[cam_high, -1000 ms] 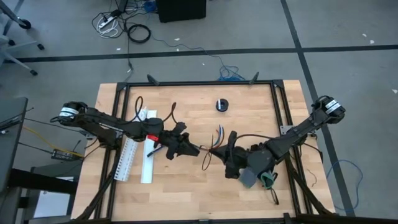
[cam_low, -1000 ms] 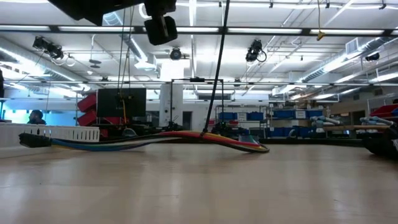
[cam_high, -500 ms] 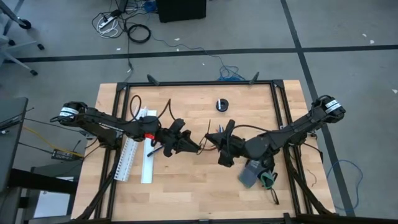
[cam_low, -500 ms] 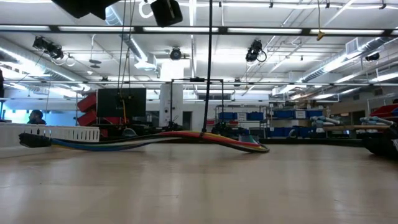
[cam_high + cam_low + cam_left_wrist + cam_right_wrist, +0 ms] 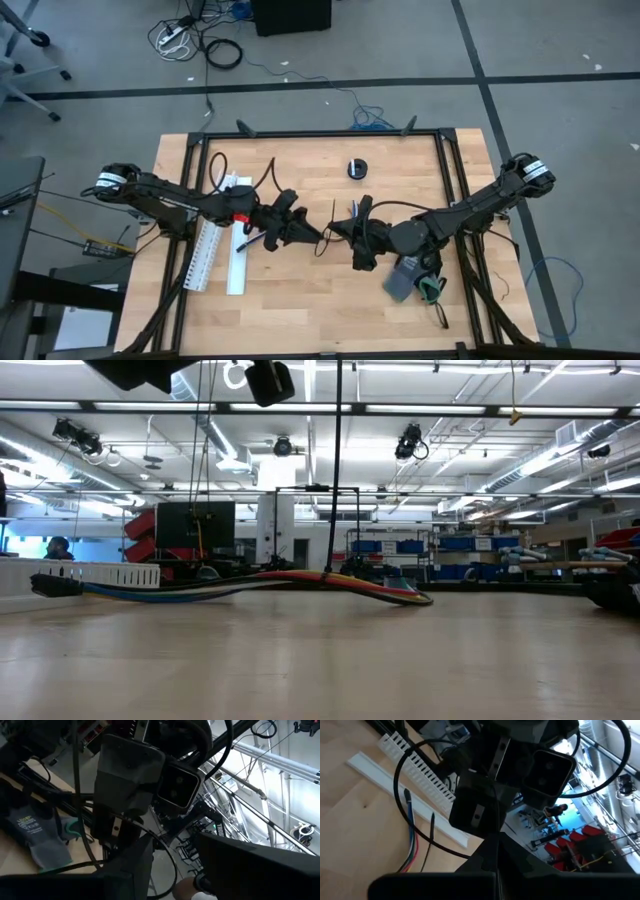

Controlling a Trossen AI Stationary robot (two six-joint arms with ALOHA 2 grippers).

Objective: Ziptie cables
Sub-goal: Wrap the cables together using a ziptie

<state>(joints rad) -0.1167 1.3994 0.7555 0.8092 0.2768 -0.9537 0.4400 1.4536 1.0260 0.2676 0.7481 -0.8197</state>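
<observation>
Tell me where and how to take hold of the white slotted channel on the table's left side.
Grip the white slotted channel across its narrow width, on the bare stretch clear of the left arm, which crosses above its other part. Come straight down from above. It lies flat and long on the table, so probably only its two long edges give opposing faces. A flat white strip lies close alongside, so keep the hand narrow.

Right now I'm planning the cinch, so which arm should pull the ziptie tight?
Probably right: the right gripper is shut on the ziptie, while the left gripper faces it.
</observation>
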